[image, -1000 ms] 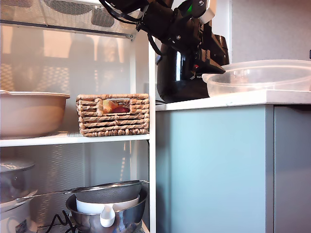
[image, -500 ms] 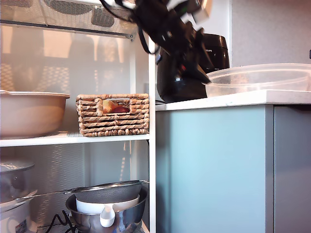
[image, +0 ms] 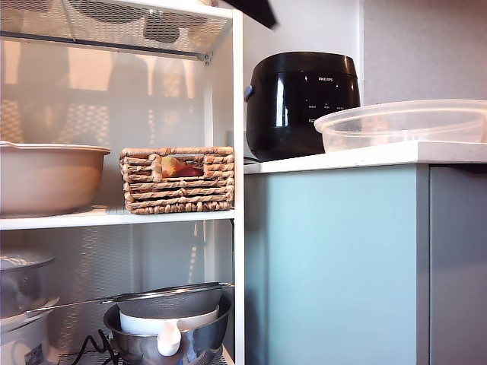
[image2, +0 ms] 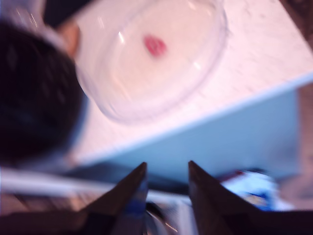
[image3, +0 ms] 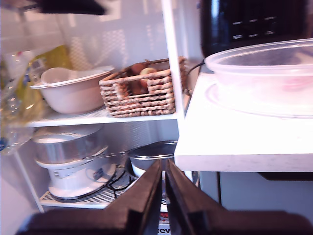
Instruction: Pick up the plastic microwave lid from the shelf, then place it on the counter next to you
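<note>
On the bench (image: 358, 157), near its front edge beside the black cooker (image: 303, 103), the plastic microwave lid (image: 403, 124) is parked rim-up. My first tool (image2: 166, 178) is spread and empty; my second tool (image3: 164, 183) is pinched closed on nothing. Pulling away is best done slowly, so the lid isn't nudged.

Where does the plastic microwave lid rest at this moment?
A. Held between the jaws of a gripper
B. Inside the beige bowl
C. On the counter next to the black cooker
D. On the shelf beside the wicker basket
C: the plastic microwave lid sits rim up on the counter beside the black cooker, and the first wrist view shows my first gripper open and apart from it.
</note>
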Motion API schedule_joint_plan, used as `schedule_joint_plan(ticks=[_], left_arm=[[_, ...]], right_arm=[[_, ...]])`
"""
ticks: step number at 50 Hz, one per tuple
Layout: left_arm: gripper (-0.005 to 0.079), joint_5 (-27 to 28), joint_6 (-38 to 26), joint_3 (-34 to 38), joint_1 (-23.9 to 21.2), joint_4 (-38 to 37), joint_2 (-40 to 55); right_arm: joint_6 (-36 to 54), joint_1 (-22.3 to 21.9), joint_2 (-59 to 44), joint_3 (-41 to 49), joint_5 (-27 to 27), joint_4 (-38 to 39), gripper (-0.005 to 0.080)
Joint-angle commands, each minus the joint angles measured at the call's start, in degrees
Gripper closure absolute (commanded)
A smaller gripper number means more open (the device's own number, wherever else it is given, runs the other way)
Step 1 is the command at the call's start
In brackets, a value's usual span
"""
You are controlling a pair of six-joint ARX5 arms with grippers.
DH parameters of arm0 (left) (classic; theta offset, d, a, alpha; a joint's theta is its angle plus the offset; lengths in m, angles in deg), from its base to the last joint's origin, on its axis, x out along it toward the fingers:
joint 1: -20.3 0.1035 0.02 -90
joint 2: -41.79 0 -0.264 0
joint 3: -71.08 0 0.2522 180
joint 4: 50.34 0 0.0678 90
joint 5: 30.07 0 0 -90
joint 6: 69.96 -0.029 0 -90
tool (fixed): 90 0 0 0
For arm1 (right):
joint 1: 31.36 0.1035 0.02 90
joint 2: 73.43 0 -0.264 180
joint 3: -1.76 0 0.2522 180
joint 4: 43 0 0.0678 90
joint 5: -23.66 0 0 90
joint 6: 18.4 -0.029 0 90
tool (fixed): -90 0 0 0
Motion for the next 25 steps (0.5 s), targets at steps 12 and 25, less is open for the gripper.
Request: schedule_joint_plan(ticks=[12,25], left_arm=[[0.0763,1.6,15.0,0.1,7.7,-14.6,-1.8],[0.0763,7.4,18.3,0.3,14.4,-17.2,-2.6]], right_arm=[[4.5,0.1,0.3,-0.7,13.4,0.2,0.0765],[6.0,-0.6,0.3,-0.7,21.6,-2.6,0.0764]])
